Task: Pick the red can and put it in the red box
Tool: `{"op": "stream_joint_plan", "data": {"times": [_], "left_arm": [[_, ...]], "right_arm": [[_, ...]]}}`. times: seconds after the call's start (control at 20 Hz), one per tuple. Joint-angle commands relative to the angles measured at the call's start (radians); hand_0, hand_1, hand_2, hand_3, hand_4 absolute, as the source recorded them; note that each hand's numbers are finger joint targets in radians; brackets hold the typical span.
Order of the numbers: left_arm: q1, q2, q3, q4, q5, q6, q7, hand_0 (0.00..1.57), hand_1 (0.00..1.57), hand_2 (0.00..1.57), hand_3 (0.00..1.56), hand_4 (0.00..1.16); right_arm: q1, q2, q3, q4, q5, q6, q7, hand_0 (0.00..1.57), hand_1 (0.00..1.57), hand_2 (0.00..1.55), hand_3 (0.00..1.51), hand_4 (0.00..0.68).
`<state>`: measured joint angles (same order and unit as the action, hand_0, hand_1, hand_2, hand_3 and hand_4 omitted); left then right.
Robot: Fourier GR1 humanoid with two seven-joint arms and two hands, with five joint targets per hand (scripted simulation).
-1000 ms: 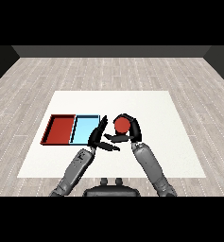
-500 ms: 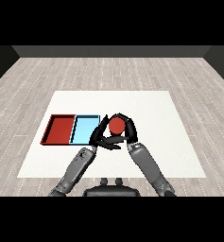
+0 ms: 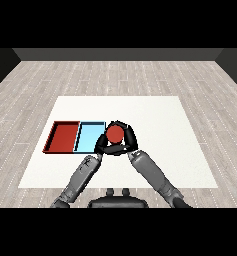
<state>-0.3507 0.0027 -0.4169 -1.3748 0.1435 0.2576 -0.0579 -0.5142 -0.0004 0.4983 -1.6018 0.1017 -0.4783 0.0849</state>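
The right hand [image 3: 128,138] has its fingers curled round the red can [image 3: 114,133], so the can is grasped and carried, its round red top facing up toward the head view. It sits just at the right edge of the light blue tray [image 3: 88,136], about level with that tray's near half; whether it hangs above the tray's rim or just beside it cannot be told from this one view. The left hand [image 3: 103,146] lies close under and to the left of the can, near the blue tray's near right corner; its fingers are bunched against the other hand and I cannot tell whether they are spread or closed, or whether they touch the can at all.

Beyond the hands, the red tray [image 3: 64,137] lies to the left, touching the blue one side by side on the white table [image 3: 155,120], and nothing is in it.

By my reading the pickup is done and the carry is under way. What is left: bring the can across the blue tray, over the red one, lower it in and let go
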Motion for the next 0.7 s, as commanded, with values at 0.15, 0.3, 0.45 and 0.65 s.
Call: {"op": "stream_joint_plan", "data": {"times": [0.15,0.3,0.45,0.65], "left_arm": [[-0.006,-0.003,-0.005,-0.090,0.022,0.219,0.115,1.57,1.57,1.54,1.31,0.67],[-0.030,-0.003,-0.041,-0.055,-0.011,0.266,0.148,1.57,1.57,1.50,1.34,0.73],[0.034,-0.003,-0.017,-0.060,0.013,0.226,0.061,1.57,1.57,1.50,1.35,0.72],[-0.001,-0.002,-0.013,-0.038,0.004,0.272,0.045,1.57,1.57,1.51,1.38,0.79]], "right_arm": [[-0.072,0.000,0.036,0.070,-0.039,-0.044,-0.033,1.47,1.47,1.44,1.39,0.538],[0.017,0.000,0.079,0.046,-0.023,-0.061,-0.063,1.49,1.49,1.44,1.38,0.535],[-0.018,0.000,0.032,0.110,-0.088,-0.013,-0.131,1.48,1.48,1.44,1.38,0.526],[0.039,0.000,0.114,-0.011,0.014,-0.077,-0.032,1.51,1.51,1.44,1.38,0.536]]}}
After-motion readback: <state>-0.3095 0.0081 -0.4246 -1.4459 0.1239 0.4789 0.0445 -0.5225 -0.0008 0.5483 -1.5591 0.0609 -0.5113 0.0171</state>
